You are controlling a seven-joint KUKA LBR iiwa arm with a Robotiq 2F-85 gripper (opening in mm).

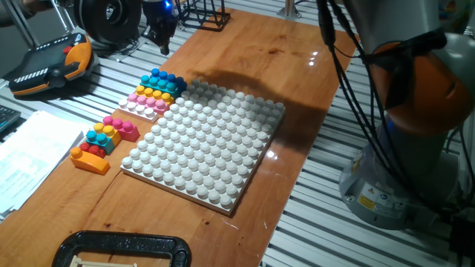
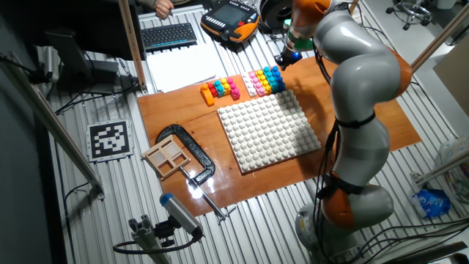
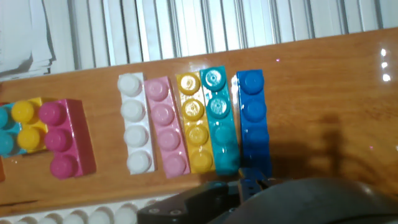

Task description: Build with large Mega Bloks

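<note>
Wooden tabletop [image 3: 323,81] set on a slatted aluminium bench [image 1: 371,222], with loose papers [image 1: 30,159] at the far left edge of one fixed view. Left group, hand view: a small built cluster of a cyan brick [image 3: 5,134] and a yellow brick [image 3: 26,127], with a magenta three-stud brick [image 3: 62,140] touching its right side; in one fixed view this cluster sits beside a red brick, with an orange brick [image 1: 90,159] beyond it, so it reads as a build already begun. Centre group, hand view: five four-stud bricks laid side by side, sorted by colour, likely staged as stock for picking: white brick [image 3: 134,132], pink brick [image 3: 165,127], yellow-orange brick [image 3: 194,123], cyan brick [image 3: 219,121], dark blue brick [image 3: 253,121]. Each has its studs up and its long axis parallel to its neighbours, running top to bottom in the hand view, with one short end toward the white studded baseplate [image 1: 204,144]. That row lies just beside the baseplate's far corner; no brick stands on the plate. Right: gripper [image 1: 159,33], hanging above the row's dark blue end in both fixed views, apart from every brick. Only its dark body shows at the bottom of the hand view, but the fingers are pressed together. Nothing is seen held.
</note>
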